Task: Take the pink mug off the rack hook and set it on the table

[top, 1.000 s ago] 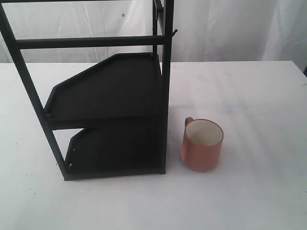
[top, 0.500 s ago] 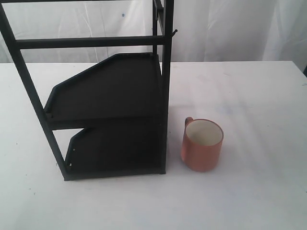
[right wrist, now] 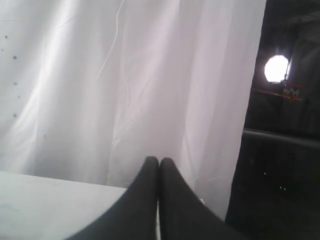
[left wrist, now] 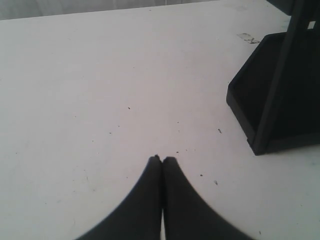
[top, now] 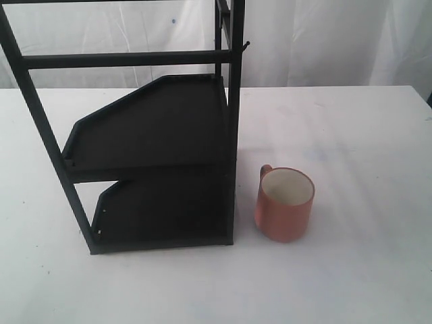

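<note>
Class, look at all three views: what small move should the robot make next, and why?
Probably none, just rest: the pink mug stands upright on the table beside the rack, the rack hook is bare, and the left claw and right claw are shut and empty.

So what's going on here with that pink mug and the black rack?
Nothing is being handled at this moment. The pink mug stands upright on the table, close beside the rack, and the rack hook is bare. The left claw is shut and empty above the table near the rack's foot; the right claw is shut too, facing a white curtain.
</note>
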You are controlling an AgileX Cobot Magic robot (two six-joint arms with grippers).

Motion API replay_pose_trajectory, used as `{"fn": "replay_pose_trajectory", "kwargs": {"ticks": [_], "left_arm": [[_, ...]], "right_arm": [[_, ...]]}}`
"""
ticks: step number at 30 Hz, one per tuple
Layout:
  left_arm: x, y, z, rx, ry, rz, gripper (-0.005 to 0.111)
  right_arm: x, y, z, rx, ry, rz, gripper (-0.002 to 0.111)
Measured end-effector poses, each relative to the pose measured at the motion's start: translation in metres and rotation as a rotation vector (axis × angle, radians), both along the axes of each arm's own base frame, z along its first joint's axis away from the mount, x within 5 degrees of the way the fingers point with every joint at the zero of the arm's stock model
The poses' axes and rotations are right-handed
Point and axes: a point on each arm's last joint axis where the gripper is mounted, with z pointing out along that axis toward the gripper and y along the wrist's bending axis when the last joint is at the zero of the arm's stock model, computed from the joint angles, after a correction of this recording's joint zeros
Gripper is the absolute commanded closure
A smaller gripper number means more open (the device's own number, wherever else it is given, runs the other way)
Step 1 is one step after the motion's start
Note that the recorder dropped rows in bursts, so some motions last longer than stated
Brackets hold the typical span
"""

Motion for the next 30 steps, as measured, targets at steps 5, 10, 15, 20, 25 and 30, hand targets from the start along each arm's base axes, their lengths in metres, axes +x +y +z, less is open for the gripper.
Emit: {"fn": "replay_pose_trajectory", "kwargs": {"ticks": [5,10,15,20,25,30], "left_arm": [[0.0,0.0,0.0,0.0,0.0,0.0,0.107],[0.0,0.0,0.0,0.0,0.002,-0.001,0.107],[0.0,0.0,0.0,0.0,0.002,-0.001,0.107],[0.0,0.0,0.0,0.0,0.002,-0.001,0.107],[0.0,0.0,0.0,0.0,0.002,-0.001,0.107],[0.0,0.0,0.0,0.0,0.002,-0.001,0.107]], "right_arm": [[0.002,0.002,-0.049,0.041,0.001,0.028,0.108],[0.005,-0.001,-0.072,0.144,0.161,0.014,0.108],[0.005,-0.001,-0.078,0.162,0.224,0.001,0.108],[0.003,-0.004,-0.096,0.131,0.422,-0.046,0.108],[0.002,-0.004,-0.098,0.066,0.442,-0.049,0.108],[0.002,-0.004,-0.098,0.057,0.442,-0.049,0.108]]}}
